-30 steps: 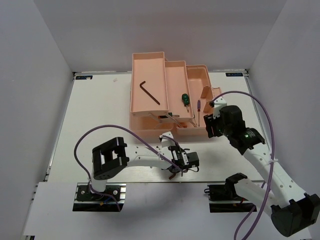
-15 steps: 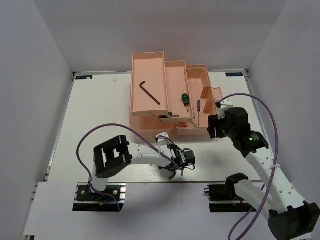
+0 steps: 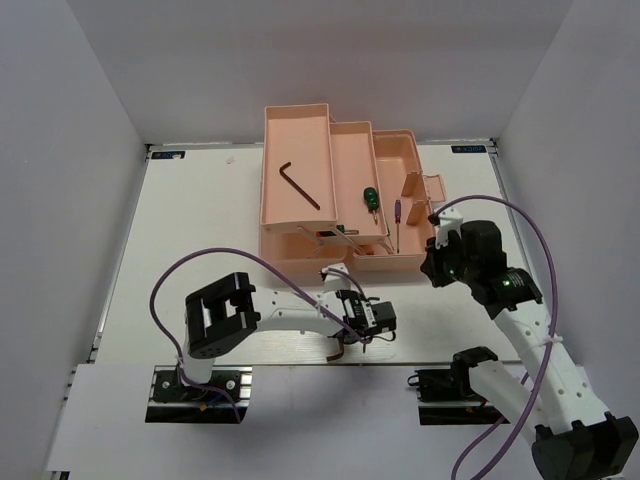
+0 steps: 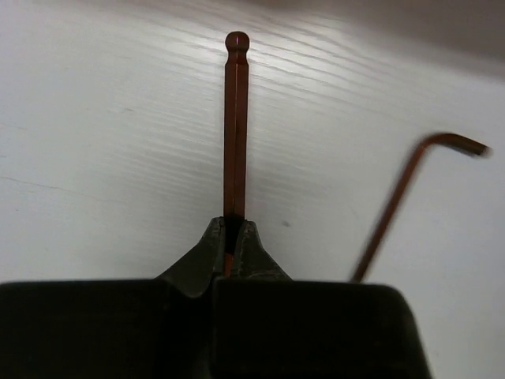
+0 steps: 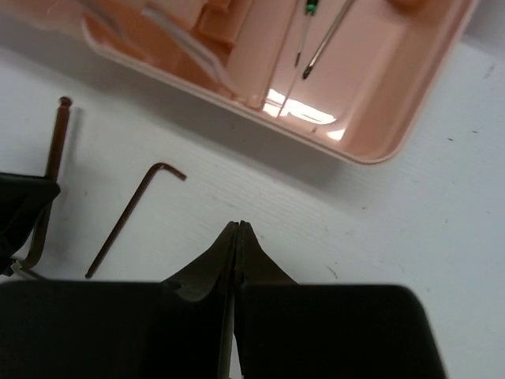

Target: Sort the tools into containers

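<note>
Pinching a ball-ended hex key (image 4: 236,126) by its shank in the left gripper (image 4: 231,237), down at the desk (image 3: 190,220) in front of the toolbox (image 3: 297,108), likely for lifting into it, with the right gripper (image 5: 238,233) closed empty alongside.

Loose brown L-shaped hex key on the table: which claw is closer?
Left. The left claw, shut on a ball-ended brown hex key, sits right beside the loose brown L-shaped hex key. The right claw, shut and empty, is farther off, near the salmon-pink plastic toolbox.
</note>
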Controlling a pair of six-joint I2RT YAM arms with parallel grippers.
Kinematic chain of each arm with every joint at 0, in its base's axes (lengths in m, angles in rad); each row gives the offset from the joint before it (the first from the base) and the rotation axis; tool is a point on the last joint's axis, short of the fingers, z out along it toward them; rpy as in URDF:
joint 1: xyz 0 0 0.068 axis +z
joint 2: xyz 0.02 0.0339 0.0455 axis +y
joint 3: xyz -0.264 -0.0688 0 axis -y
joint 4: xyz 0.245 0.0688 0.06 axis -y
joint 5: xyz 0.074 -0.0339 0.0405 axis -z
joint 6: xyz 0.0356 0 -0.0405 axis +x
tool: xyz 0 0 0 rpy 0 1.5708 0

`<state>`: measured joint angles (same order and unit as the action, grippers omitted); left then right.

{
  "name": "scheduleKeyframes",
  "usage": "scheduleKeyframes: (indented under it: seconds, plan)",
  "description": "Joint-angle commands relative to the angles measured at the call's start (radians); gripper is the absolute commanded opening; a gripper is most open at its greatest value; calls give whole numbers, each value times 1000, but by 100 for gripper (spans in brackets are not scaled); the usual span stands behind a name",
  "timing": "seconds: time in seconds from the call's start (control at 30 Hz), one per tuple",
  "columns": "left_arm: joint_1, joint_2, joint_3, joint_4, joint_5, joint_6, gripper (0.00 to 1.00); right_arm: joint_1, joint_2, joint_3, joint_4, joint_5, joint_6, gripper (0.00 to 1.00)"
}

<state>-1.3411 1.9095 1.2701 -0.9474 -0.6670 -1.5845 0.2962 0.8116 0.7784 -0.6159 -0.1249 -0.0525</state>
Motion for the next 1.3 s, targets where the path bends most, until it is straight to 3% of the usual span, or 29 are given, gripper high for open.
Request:
scheduleKeyframes:
  seconds: [0.0, 0.2, 0.23, 0.27, 0.37, 0.5, 0.63, 0.77, 0.83, 1.0, 1.27]
  plan:
    - [-42, -59, 107, -8, -55, 125, 0, -6, -49, -17, -59, -139, -101, 0]
    - [-104, -170, 215, 1, -137, 323, 0, -3, 18, -30, -159, -287, -139, 0]
    - [-122, -212, 228, 1, -137, 355, 0, 10, 27, -30, -163, -297, -142, 9]
    - [-131, -237, 229, 1, -146, 391, 0, -2, 35, -40, -165, -309, -144, 34]
    - [-158, -353, 229, 21, -184, 478, 0, -5, 24, -68, -137, -288, -135, 53]
    - [-156, -531, 196, 81, -284, 670, 0, -5, 15, -85, -104, -245, -122, 53]
    - [-86, -656, 152, 224, -430, 898, 0, 0, 32, -94, -107, -341, -142, 50]
    - [58, -668, 196, 383, -454, 1139, 0, 6, 95, -87, -111, -468, -175, 48]
    - [150, -668, 221, 471, -422, 1251, 0, 12, 115, -79, -99, -479, -172, 42]
    - [392, -491, 414, 455, -249, 1341, 0, 69, 202, -56, -30, -437, -136, 37]
    - [618, -186, 650, 428, 7, 1341, 0, 165, 261, -68, 82, -302, -49, 36]
